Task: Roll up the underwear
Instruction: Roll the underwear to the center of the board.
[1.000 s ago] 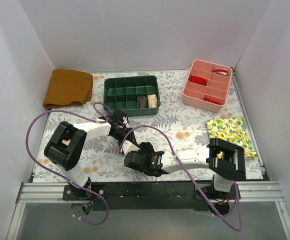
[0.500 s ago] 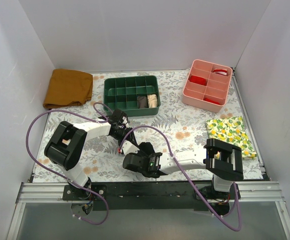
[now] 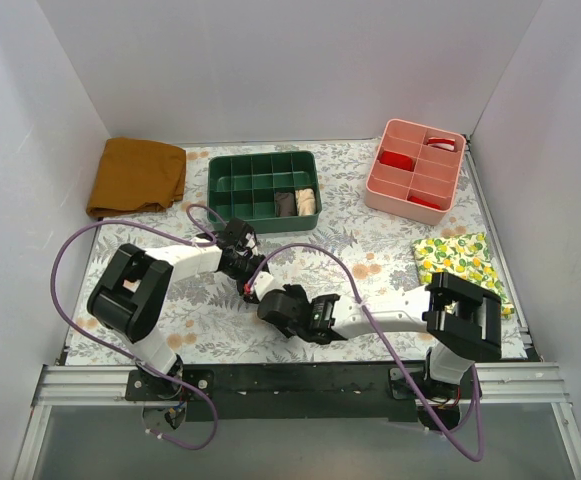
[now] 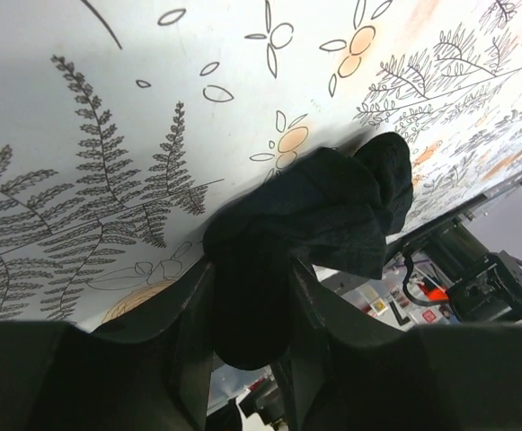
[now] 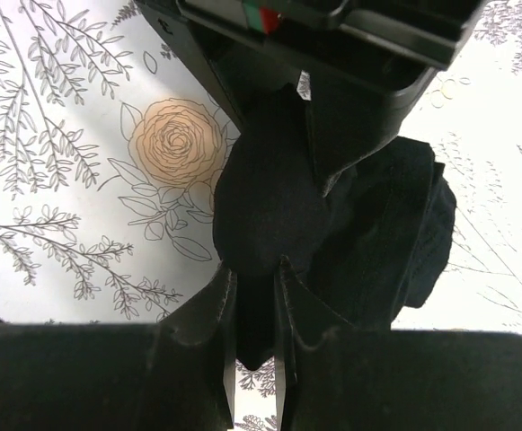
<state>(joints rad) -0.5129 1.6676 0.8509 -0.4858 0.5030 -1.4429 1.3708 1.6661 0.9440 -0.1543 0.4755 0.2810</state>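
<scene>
Two grips at once: your left fingers [image 4: 189, 328] and right fingers [image 5: 208, 328] each clamp the bunched underwear [image 4: 332, 206] at the near middle of the bench [image 4: 108, 108]. Mid-roll, I judge; next, turn it tighter without letting fabric slip.

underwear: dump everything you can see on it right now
The underwear is soft black fabric, bunched into a wrinkled lump rather than a tidy roll. It sits against the floral table, toward the near edge. The left hand pinches one end between its fingers, and the right hand pinches a fold from the opposite side. In the top view the two hands hide it almost completely.
</scene>
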